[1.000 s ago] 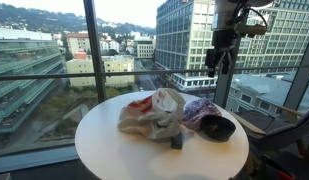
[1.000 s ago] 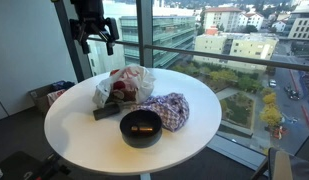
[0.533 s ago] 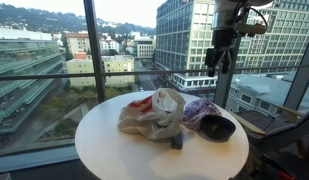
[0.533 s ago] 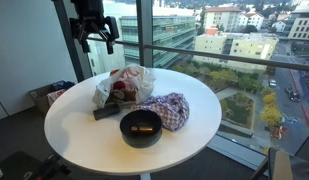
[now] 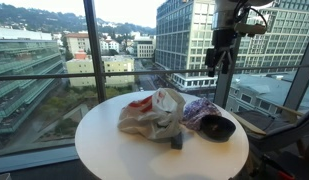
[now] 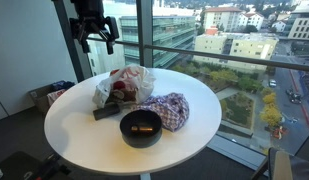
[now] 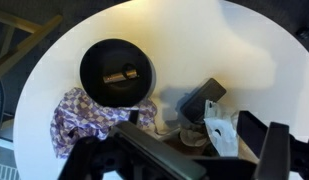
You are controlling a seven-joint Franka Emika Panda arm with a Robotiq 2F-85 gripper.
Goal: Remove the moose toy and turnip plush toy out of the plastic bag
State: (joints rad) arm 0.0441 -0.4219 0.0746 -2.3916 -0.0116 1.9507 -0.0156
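White plastic bag [image 5: 152, 112] crumpled near the middle of the round counter [image 5: 109, 150], in an exterior view. Checked cloth [image 5: 199, 107] and dark bowl [image 5: 218, 127] just to its right, small dark block [image 5: 177, 142] at its near edge. Fingers [image 5: 218, 62] high above the far right rim, well apart from everything; spread not readable from here.

Same layout from another side, in an exterior view: bag [image 6: 124, 85] at far left, mouth slack. Reddish-brown patch inside the mouth, probably one of the toys; moose and turnip not told apart. Fingers [image 6: 110, 44] wide, empty, pointing down, up beyond the far left rim. Likely parked high to keep the whole counter [image 6: 79, 135] in sight before a descent.

Wrist view, looking down: fingers [image 7: 276, 150] wide at the lower edge, nothing between. Bag [image 7: 216, 130] lower right, block [image 7: 204, 97] just beside it, cloth [image 7: 84, 120] at left, bowl [image 7: 118, 72] beyond.

Judgement: task not started, both toys presumably inside the bag. Next move a descent onto the bag mouth, with risk of pinching film instead of plush.
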